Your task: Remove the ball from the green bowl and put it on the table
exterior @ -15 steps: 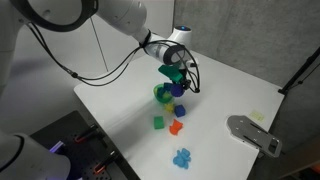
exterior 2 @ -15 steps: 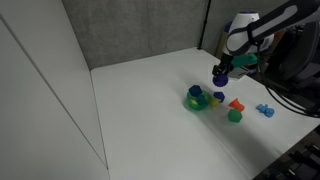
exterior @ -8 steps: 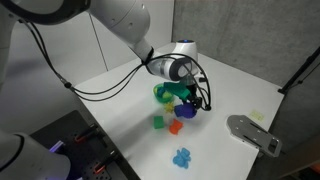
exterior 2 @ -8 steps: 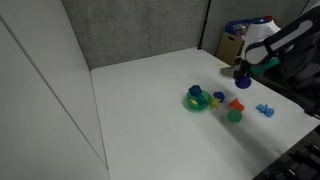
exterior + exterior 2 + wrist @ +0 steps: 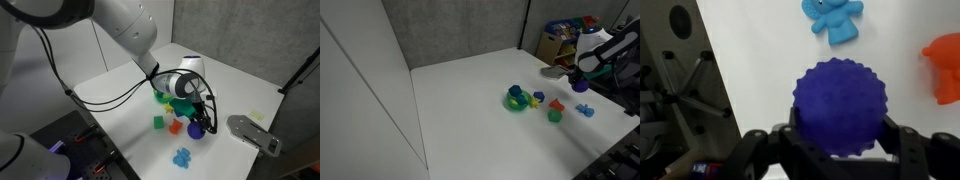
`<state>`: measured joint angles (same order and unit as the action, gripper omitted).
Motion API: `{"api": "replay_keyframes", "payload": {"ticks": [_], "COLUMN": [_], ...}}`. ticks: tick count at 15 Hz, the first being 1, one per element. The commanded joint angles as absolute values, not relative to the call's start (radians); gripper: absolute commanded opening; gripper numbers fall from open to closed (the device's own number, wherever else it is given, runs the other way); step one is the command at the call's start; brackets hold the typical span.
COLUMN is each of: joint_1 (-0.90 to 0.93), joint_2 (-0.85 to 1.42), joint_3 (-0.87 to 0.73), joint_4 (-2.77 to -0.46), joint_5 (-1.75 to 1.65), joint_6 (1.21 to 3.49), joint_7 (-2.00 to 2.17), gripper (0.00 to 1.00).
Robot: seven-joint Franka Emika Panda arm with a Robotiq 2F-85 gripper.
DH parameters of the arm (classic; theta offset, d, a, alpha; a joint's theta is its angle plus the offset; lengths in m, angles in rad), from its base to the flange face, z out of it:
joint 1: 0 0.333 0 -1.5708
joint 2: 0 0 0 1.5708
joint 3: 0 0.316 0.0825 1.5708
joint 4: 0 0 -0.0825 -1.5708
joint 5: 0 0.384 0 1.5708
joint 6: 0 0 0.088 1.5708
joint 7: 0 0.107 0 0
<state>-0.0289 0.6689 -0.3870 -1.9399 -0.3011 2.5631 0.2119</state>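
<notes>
My gripper (image 5: 200, 122) is shut on the ball (image 5: 197, 129), a dark blue-purple ball that is held above the table (image 5: 120, 100), away from the green bowl (image 5: 160, 96). The wrist view shows the ball (image 5: 840, 108) large and finely bumpy between both fingers of the gripper (image 5: 840, 140), with white tabletop (image 5: 760, 50) beneath. In an exterior view the gripper (image 5: 580, 80) holds the ball (image 5: 581, 87) to the right of the green bowl (image 5: 517, 99) and past the toys. The arm partly hides the bowl in an exterior view.
A light blue toy (image 5: 182, 157) (image 5: 584, 110) (image 5: 834, 17), an orange toy (image 5: 176, 126) (image 5: 557, 104) (image 5: 945, 68) and a green block (image 5: 158, 122) (image 5: 554, 116) lie near the gripper. A small blue block (image 5: 538, 97) is beside the bowl. A grey device (image 5: 255, 133) is at the table edge.
My gripper has carried the ball away from the green bowl, across the toys toward the table's side near the grey device, and it now sits lower.
</notes>
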Motion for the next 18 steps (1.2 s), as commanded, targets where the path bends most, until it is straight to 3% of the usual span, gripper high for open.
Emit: {"api": "replay_keyframes", "payload": {"ticks": [1, 8, 18], "joint_1": [-0.001, 0.053, 0.054], "joint_2": [0.672, 0.541, 0.099], "joint_3": [-0.416, -0.408, -0.252], "joint_4": [-1.945, -2.011, -2.2], "joint_5": [-0.356, -0.416, -0.488], "joint_6": [2.554, 2.476, 2.171], "joint_7": [0.261, 0.237, 0.198], "gripper": [0.98, 1.0, 1.0]}}
